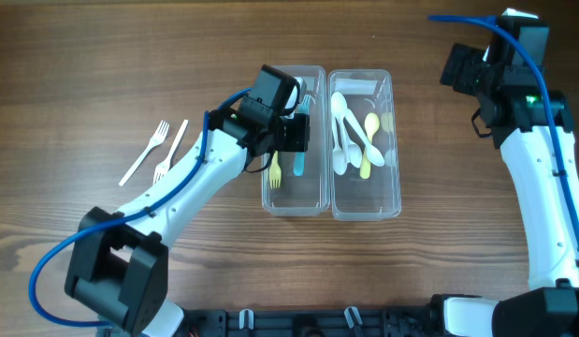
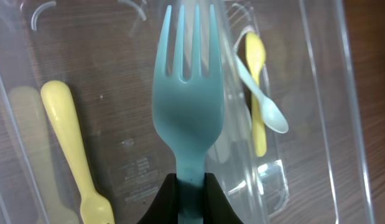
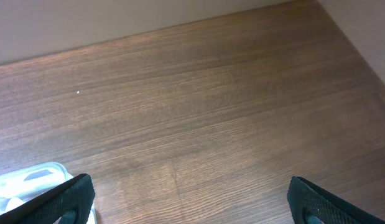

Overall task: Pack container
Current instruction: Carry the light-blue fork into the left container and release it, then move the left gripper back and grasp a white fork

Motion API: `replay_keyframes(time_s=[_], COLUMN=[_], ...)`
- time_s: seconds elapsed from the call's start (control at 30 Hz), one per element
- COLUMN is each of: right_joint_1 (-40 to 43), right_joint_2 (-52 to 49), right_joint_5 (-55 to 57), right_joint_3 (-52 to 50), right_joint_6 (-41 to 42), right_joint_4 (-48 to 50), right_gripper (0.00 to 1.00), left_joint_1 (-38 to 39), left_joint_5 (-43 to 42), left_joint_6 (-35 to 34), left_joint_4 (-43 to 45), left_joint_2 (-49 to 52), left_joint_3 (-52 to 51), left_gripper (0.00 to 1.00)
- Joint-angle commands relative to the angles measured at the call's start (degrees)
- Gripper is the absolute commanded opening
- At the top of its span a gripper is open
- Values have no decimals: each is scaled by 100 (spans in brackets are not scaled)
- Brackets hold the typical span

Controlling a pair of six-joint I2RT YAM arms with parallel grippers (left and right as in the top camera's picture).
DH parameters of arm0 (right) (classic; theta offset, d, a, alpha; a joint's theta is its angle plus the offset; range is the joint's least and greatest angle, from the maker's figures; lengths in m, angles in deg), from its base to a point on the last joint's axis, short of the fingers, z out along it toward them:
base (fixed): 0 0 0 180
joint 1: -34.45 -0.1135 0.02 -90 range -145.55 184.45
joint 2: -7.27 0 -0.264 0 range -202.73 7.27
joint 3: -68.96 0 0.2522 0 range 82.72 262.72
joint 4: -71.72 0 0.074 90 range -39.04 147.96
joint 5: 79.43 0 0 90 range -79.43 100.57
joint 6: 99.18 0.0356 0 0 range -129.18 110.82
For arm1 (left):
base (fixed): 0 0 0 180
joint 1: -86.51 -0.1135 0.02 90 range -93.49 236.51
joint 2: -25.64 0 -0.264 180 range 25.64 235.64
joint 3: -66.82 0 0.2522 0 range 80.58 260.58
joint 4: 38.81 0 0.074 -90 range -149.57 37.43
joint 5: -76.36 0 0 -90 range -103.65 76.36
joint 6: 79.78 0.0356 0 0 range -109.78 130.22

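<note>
While the right pincer (image 3: 189,202) gapes, the left pincer (image 2: 191,190) grips a four-tined teal fork (image 2: 189,115)

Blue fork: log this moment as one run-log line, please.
left hand: shut on blue fork, above left container | right hand: open, empty | white forks: unpacked

The left box (image 1: 294,200) and the right box (image 1: 366,212) sit side by side in the middle of the table (image 1: 83,56). A fork (image 1: 275,171) lies in the left box. The left gripper (image 2: 191,186) holds a second fork (image 2: 189,106) over that box. The right box has spoons (image 1: 350,140) in it. Two more forks (image 1: 145,153) lie on the table, left of the boxes.
</note>
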Motion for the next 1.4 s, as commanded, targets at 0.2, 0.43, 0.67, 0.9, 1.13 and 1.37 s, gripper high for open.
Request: replay_keyframes(time_s=[0.2,0.43,0.67,0.9,1.13,1.37], right_joint_1=[7,7,7,7,7,7], right_joint_2=[-31,-31,-31,-31,-31,-31], right_joint_5=[22,22,22,22,22,22], right_joint_3=[42,42,42,42,42,42], right_joint_6=[-101,-101,-101,-101,-101,-103], right_joint_4=[11,11,11,11,11,11], right_gripper=[100,100,100,100,100,100], left_joint_1=[-118,-848,-1878,-2017,-2017,-2017], left_joint_5=[79,85,658,920,1268,1281], left_joint_6=[-107,-90,-92,-92,-55,212], left_joint_4=[146,-70,-1117,-1106,-610,-520], left_joint_2=[-195,-892,-1377,-796,247,1353], left_joint_3=[168,319,313,66,59,59], left_gripper=[45,43,41,93,100,80])
